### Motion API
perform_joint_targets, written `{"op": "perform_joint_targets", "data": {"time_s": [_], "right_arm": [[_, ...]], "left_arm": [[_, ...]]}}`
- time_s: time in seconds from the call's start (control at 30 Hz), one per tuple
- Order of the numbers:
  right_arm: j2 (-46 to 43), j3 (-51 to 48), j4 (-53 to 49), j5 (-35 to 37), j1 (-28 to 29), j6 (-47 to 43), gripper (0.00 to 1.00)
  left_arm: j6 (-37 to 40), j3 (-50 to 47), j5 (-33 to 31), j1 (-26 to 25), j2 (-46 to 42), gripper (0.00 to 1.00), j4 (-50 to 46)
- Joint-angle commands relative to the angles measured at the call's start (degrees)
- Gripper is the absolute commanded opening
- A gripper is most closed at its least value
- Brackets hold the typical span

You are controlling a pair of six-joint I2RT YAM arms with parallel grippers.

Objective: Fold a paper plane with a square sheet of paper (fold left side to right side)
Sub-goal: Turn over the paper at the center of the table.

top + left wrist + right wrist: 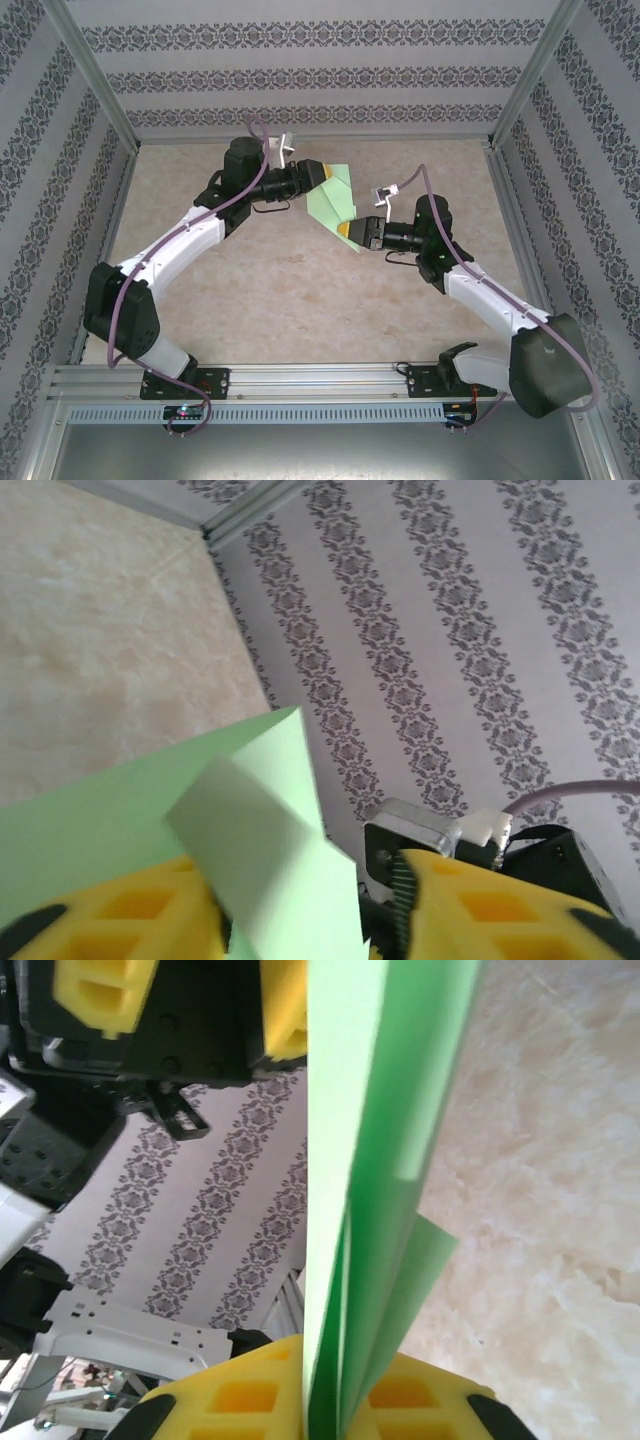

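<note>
Paper plane (335,195) (part-folded), seemingly pinched by right gripper (350,232)

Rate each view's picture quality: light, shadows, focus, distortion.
Top external: even, diffuse light with barely any shadow on the table. The folded paper is sharp, and the frame posts lean outward, a wide-angle look. Left wrist: the near flap of the folded paper is blurred, while the wallpaper is crisper. Right wrist: the folded paper is very close with soft edges, and the table shows no glare.
</note>
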Motion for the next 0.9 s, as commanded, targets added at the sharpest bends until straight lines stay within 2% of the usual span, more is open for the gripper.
{"op": "perform_joint_targets", "data": {"time_s": [0.0, 0.1, 0.17, 0.3, 0.5, 0.7, 0.87], "right_arm": [[-2.8, 3.8, -16.9, 5.0, 1.0, -12.8, 0.12], [-3.6, 7.0, -28.2, 10.6, 1.8, -21.2, 0.10], [-3.5, 10.3, -37.2, 16.9, 3.2, -27.3, 0.10], [-1.6, 17.6, -52.7, 35.6, 8.6, -37.7, 0.09], [6.1, 27.5, -65.1, 66.8, 19.7, -45.9, 0.09], [20.0, 36.8, -73.9, 91.6, 26.8, -49.7, 0.10], [31.3, 40.6, -77.9, 105.1, 30.2, -49.3, 0.10]], "left_arm": [[8.6, -0.6, -6.9, 0.6, -6.2, 0.58, -9.9], [13.6, -2.2, -16.2, 0.7, -11.3, 0.67, -17.6], [15.8, -4.1, -21.8, 0.7, -15.8, 0.72, -20.9], [16.7, -9.5, -32.2, 0.6, -25.1, 0.76, -24.9], [16.4, -16.9, -43.7, 0.7, -37.0, 0.78, -30.0], [15.3, -20.7, -50.2, 0.7, -44.6, 0.80, -33.4], [15.2, -21.2, -51.6, 0.6, -46.2, 0.81, -34.5]]}}
